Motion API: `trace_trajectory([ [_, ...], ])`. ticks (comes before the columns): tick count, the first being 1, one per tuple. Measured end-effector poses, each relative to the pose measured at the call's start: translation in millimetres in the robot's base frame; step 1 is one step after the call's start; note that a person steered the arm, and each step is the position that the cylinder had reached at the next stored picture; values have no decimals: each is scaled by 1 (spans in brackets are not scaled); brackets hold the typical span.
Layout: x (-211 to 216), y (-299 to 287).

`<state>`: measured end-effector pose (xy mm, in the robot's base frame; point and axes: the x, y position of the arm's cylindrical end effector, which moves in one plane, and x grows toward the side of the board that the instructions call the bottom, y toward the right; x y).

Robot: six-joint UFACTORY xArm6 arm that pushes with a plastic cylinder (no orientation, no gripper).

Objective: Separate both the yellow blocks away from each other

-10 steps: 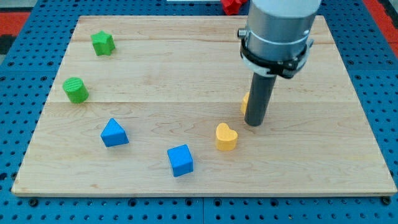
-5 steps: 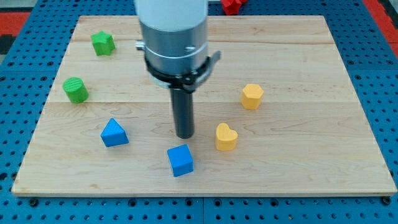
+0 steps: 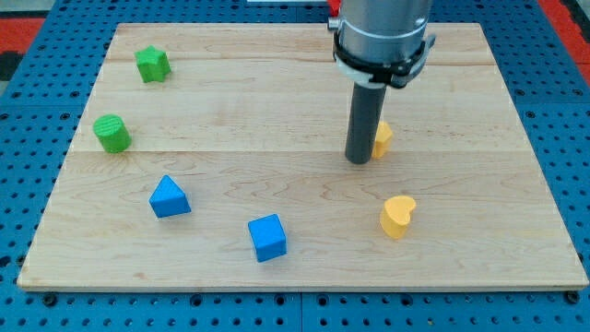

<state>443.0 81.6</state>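
My tip [image 3: 359,161] stands right of the frame's centre on the wooden counter [image 3: 277,101], and the rod covers the left part of one yellow block [image 3: 382,138], so that block's shape cannot be made out; there are no jaws on this rod, and its upper body is cut off at the top edge beside a sliver of a red block [image 3: 335,5]. The yellow heart block [image 3: 397,217] lies apart at lower right. No writing or labels are readable anywhere.
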Motion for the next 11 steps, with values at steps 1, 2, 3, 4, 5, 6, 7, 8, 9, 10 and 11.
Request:
trace_trajectory([
  [1, -17, 56],
  [2, -21, 73],
  [3, 2, 12],
  [4, 51, -12],
  [5, 98, -18],
  [6, 122, 14],
  [7, 122, 63],
  [8, 121, 99],
  [9, 117, 130],
  [10, 86, 120],
  [11, 98, 122],
])
